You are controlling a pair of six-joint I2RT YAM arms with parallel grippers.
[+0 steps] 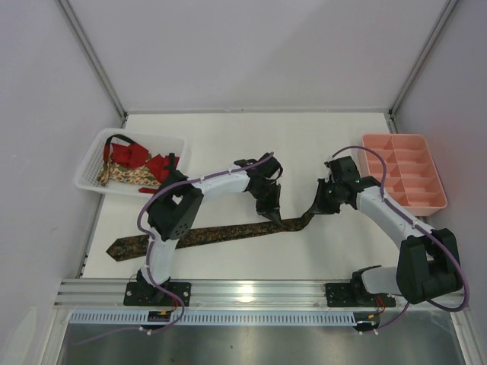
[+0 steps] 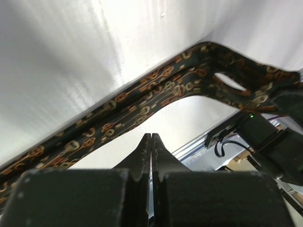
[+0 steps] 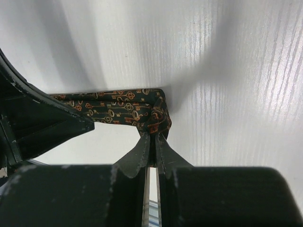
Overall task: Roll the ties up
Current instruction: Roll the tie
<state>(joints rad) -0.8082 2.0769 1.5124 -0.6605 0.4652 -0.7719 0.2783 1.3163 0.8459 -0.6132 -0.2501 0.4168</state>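
Left gripper: closed, empty; tie just ahead.
Right gripper: pinching the tie's narrow end.
Tie: runs from right gripper past left fingertips.
Handling: likely light, limp, slippery; hold near narrow end.

The left arm goes up from its base, bends at the elbow and reaches out to the right. At its end, the left gripper points down. Its two fingers are pressed flat together, and nothing sits between them. The tips may be touching what lies under the claw, but that is hard to see.

The right arm bends up from its base and reaches to the left. Its wrist tips down. The right gripper is squeezed tight on the folded end of the tie, which sticks out just past the claw's tips. The two claws are near each other but apart.
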